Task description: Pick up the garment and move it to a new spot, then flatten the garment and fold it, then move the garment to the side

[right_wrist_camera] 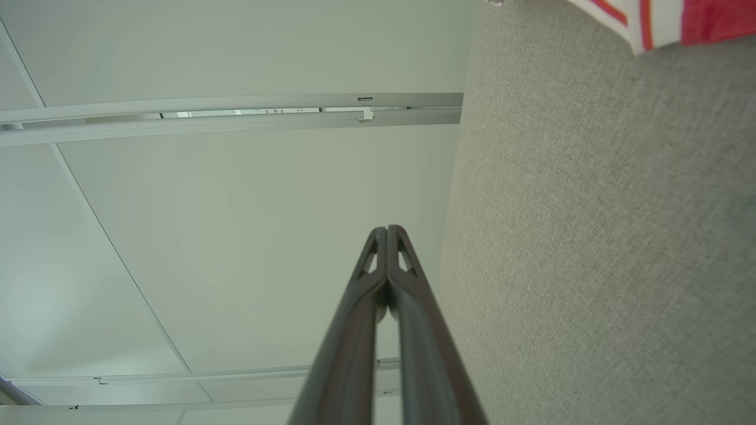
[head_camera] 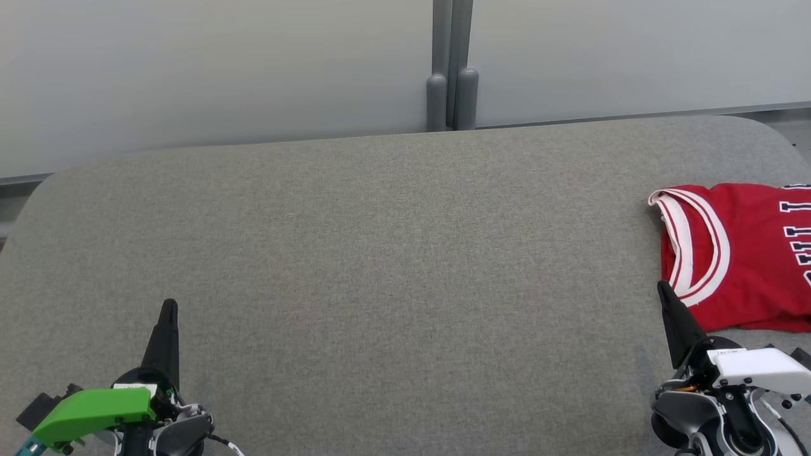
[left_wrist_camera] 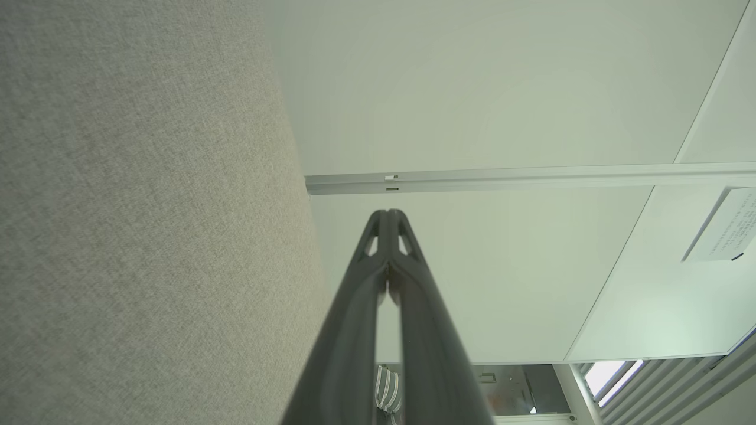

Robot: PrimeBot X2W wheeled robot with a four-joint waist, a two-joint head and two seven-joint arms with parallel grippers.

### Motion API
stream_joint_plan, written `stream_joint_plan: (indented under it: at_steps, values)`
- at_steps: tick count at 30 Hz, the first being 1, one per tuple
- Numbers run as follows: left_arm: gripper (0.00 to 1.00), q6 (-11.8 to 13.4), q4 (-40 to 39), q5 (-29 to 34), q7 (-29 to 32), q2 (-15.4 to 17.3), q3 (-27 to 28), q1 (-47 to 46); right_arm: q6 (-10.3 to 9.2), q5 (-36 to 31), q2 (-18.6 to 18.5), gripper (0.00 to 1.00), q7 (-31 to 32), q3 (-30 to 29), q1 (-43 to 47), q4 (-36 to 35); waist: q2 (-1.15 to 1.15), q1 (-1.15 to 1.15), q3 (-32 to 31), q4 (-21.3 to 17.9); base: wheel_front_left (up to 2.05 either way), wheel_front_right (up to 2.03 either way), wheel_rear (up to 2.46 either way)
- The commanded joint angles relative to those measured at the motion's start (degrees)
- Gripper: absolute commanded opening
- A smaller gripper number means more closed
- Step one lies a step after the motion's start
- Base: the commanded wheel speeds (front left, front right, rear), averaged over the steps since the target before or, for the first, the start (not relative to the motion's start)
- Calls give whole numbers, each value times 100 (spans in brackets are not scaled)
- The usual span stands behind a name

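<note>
Garment (head_camera: 741, 253): a red jersey with white, red-striped trim at one rounded opening. You will find it lying flat on the grey padded surface (head_camera: 380, 253) at the far right, running out of the head view there. Its corner also appears at the top right of the right wrist view (right_wrist_camera: 697, 18).

Writing: dark block letters with white outlines run along the jersey's right side. They are cut by the picture's edge, so you cannot read a word. A small label sits on the white housing (head_camera: 757, 367) of the right arm, too small to read. In the left wrist view a paper notice (left_wrist_camera: 723, 227) hangs on the wall panel, its print also illegible.

Right gripper (head_camera: 664, 288): low at the right, its tip just beside the jersey's near left edge. You cannot tell contact from the head view. Its wrist view (right_wrist_camera: 387, 231) shows the jaws pressed together, holding nothing.

Left gripper (head_camera: 169, 310): low at the left behind its green housing (head_camera: 95, 411), well apart from the jersey. Its wrist view (left_wrist_camera: 388, 215) shows the jaws closed tip to tip, holding nothing.
</note>
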Motion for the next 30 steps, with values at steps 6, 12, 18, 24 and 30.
stream_joint_plan:
  at_steps: [6, 12, 18, 24, 30]
  values:
    - [0, -18, -9, -24, 17, -3, 30, -85, 2, 20, -29, 0, 9, 2, -48, -24, 40, 0, 0, 0, 0, 0, 0]
    - [0, -18, -9, -20, 20, -5, 33, -85, 2, 20, -29, 0, 9, 2, -48, -23, 40, 0, 0, 0, 0, 0, 0]
    - [0, -18, -9, -16, 22, -7, 37, -85, 2, 20, -29, 0, 9, 2, -48, -23, 40, 0, 0, 0, 0, 0, 0]
    - [0, -18, -9, -13, 25, -9, 39, -85, 2, 20, -29, 0, 9, 2, -48, -23, 40, 0, 0, 0, 0, 0, 0]
    - [0, -18, -9, -9, 28, -11, 41, -86, 2, 20, -29, 0, 9, 2, -48, -23, 40, 0, 0, 0, 0, 0, 0]
